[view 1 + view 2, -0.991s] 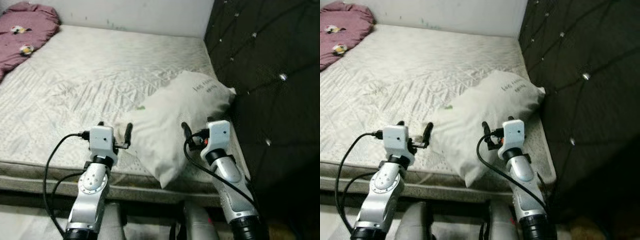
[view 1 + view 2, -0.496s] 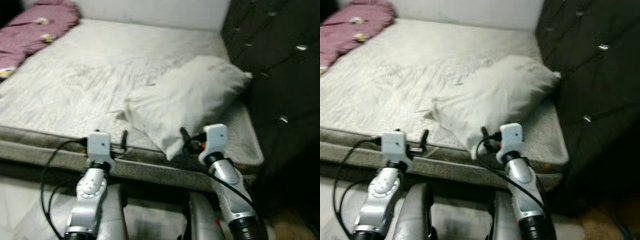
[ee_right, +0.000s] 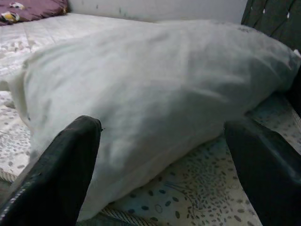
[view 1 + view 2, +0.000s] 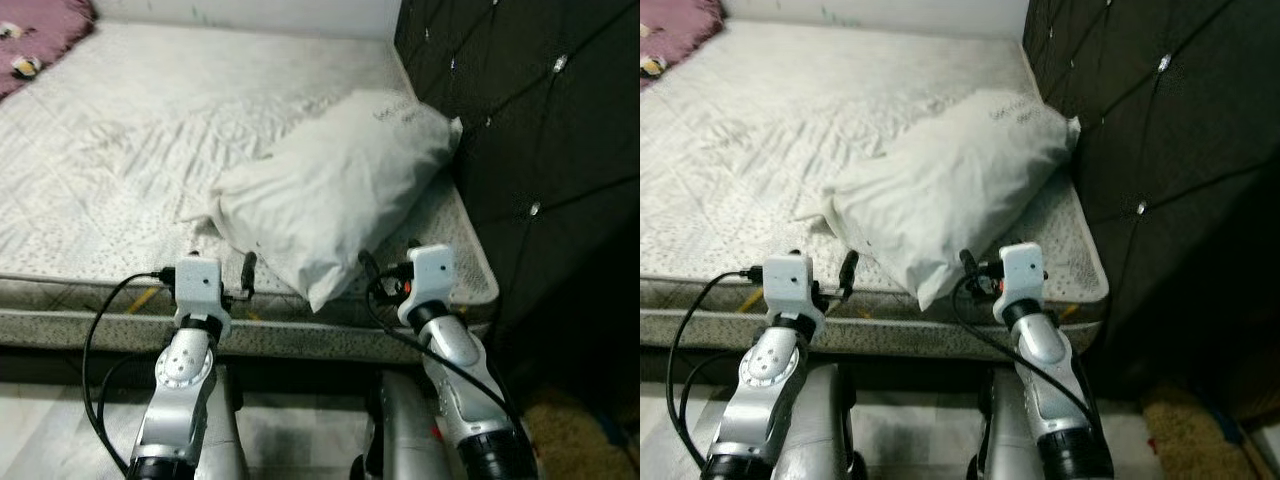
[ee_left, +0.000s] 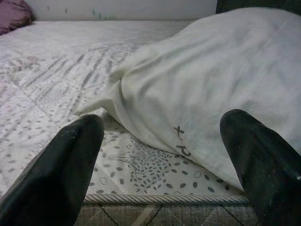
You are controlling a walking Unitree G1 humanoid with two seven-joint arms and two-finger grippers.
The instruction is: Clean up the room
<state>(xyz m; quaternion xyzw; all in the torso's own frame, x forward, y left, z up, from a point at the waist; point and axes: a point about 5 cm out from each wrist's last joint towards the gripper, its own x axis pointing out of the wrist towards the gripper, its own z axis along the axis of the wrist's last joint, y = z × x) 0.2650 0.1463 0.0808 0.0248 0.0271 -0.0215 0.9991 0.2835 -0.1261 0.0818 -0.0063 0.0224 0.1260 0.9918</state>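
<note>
ahead of both grippers, from the head views, a white pillow (image 4: 330, 190) lies skewed on the mattress (image 4: 120, 150), one corner against the dark headboard (image 4: 520, 120), the near corner between my two tools. compared with a second ago the camera sits lower and further back, so both arms now reach just over the bed edge; i read that as lining up, nothing grasped yet. left gripper (image 5: 164, 155): fingers spread wide, pillow hem just beyond and toward the other arm. right gripper (image 3: 164, 165): fingers parted too, pillow bulk straight ahead, close. wrist views show the hem stitching; the head views show the maroon blanket (image 4: 35, 25) far off.
</note>
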